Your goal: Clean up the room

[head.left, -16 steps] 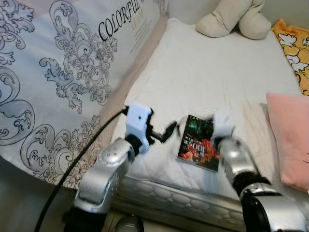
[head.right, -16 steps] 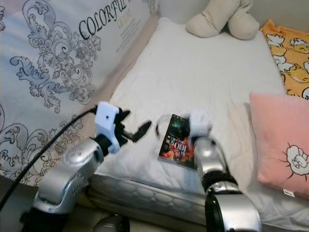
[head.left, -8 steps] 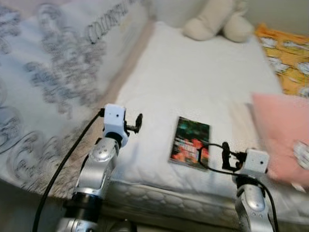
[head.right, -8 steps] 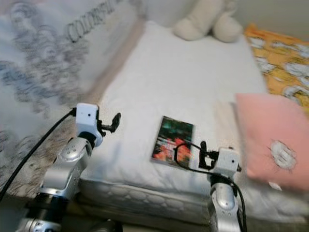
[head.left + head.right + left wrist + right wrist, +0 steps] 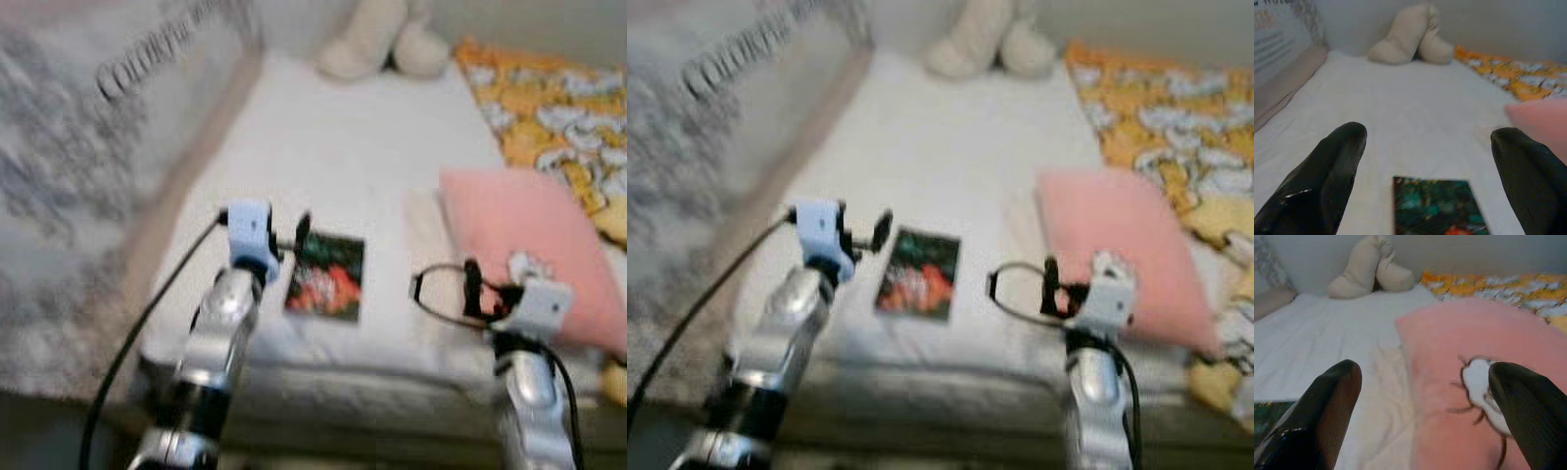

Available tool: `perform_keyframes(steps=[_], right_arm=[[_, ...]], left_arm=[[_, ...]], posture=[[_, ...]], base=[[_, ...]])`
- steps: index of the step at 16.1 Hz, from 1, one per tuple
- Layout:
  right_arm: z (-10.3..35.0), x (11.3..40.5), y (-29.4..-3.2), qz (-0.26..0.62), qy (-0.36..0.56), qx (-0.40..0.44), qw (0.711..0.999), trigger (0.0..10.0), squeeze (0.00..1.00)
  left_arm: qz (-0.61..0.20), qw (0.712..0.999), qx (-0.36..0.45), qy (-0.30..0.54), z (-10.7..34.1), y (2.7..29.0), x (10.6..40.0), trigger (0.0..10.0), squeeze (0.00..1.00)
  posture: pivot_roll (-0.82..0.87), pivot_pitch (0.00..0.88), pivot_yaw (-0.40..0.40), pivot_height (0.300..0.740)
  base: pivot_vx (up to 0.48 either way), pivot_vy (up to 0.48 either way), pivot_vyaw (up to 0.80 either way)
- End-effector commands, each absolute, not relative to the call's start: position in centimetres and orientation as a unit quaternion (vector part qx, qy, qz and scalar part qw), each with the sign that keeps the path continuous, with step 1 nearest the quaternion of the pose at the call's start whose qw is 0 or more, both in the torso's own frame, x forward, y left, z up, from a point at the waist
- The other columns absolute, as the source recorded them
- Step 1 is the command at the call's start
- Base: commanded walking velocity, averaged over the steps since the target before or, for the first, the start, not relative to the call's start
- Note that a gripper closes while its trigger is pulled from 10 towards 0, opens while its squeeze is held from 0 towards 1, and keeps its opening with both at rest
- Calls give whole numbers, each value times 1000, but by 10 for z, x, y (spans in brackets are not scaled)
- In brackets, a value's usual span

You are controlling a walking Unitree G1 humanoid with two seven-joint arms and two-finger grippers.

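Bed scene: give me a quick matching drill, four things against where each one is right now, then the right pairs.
Things:
1. book
2. pink pillow
3. beige plush toy
4. orange patterned blanket

Places:
A. at the far end of the white mattress
B. flat near the mattress's front edge, just ahead of the open left tool
C. along the bed's right side, beyond the pillow
D. on the right of the bed, ahead of the open right tool

Pairs: 1-B, 2-D, 3-A, 4-C
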State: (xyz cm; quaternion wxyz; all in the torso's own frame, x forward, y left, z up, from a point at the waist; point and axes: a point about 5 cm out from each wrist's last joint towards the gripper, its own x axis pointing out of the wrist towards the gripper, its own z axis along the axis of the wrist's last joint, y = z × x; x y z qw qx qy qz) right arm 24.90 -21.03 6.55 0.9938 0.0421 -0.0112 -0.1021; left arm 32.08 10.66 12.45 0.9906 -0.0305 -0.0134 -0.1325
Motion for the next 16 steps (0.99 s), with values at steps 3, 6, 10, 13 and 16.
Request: perform_keyframes(steps=[3, 6, 10, 13, 16], right_arm=[[76, 264, -191, -59, -24, 47, 997, 10000, 1000], [81, 272, -188, -56, -23, 51, 997, 10000, 1000], [71, 266, -194, -55, -10, 44, 997, 10000, 1000], [77, 268, -197, -51, -15, 34, 998, 10000, 1000], [83, 282, -205, -69, -21, 33, 997, 10000, 1000]], left_arm=[[-128, 991, -29, -38, 138, 114, 331, 10000, 1000], [-132, 991, -21, -32, 136, 115, 330, 10000, 1000], [-151, 988, -25, -9, 123, 104, 322, 10000, 1000], [-163, 986, -20, -9, 125, 98, 324, 10000, 1000], [-160, 986, -39, -19, 130, 93, 331, 10000, 1000]], posture=[[45, 0, -10, 740], [74, 0, -31, 740], [93, 0, -5, 740], [59, 0, -2, 740], [48, 0, -5, 740]], base=[[250, -406, 0], [256, -402, 0], [278, -388, 0], [305, -366, 0], [310, -363, 0]])
